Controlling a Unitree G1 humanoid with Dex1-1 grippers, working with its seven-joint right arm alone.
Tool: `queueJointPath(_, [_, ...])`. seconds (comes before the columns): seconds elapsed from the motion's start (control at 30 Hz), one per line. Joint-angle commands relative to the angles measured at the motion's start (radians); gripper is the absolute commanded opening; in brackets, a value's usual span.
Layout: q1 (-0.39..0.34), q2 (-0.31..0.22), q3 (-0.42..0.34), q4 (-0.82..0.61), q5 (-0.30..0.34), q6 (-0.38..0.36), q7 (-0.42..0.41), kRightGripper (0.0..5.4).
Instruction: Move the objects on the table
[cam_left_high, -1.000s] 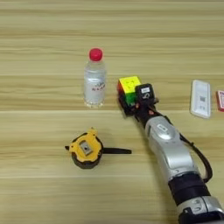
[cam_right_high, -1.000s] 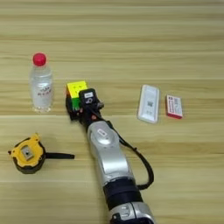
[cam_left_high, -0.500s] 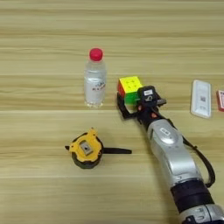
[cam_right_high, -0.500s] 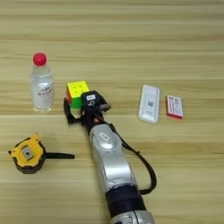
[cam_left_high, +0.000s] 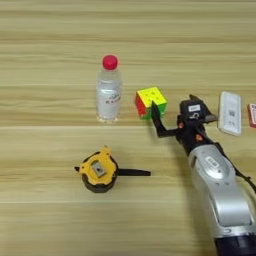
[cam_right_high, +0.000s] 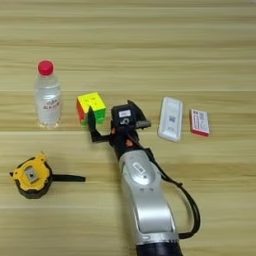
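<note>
The multicoloured puzzle cube (cam_left_high: 149, 101) sits on the table (cam_left_high: 60, 220) right of centre. My right gripper (cam_left_high: 173, 106) is open just to its right, nothing between its fingers. One black finger (cam_left_high: 156, 121) reaches left to the cube's front right corner; I cannot tell whether it touches. The clear bottle with red cap (cam_left_high: 108, 90) stands upright left of the cube. The yellow-black tape measure (cam_left_high: 98, 172) lies nearer, its black strap pointing right. The flat white device (cam_right_high: 170, 118) and the small red-white box (cam_right_high: 199, 122) lie right of the gripper.
My silver forearm (cam_right_high: 145, 200) runs from the bottom edge up to the gripper, with a black cable looping on its right side. Bare wood spreads across the far quarter of the table and along the near left.
My gripper has drawn back to the right and a little toward the near edge, away from the cube. The cube, bottle, tape measure, device and box have stayed put.
</note>
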Motion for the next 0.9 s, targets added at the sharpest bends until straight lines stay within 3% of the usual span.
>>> queueJointPath(0.03, [-0.025,-0.022,-0.095,-0.096,0.013,-0.020,-0.052,5.35])
queueJointPath(0.33, [-0.013,-0.040,-0.211,-0.021,0.026,-0.026,-0.102,5.35])
queueJointPath(0.9, [-0.087,-0.049,-0.276,0.226,0.049,-0.073,-0.149,5.35])
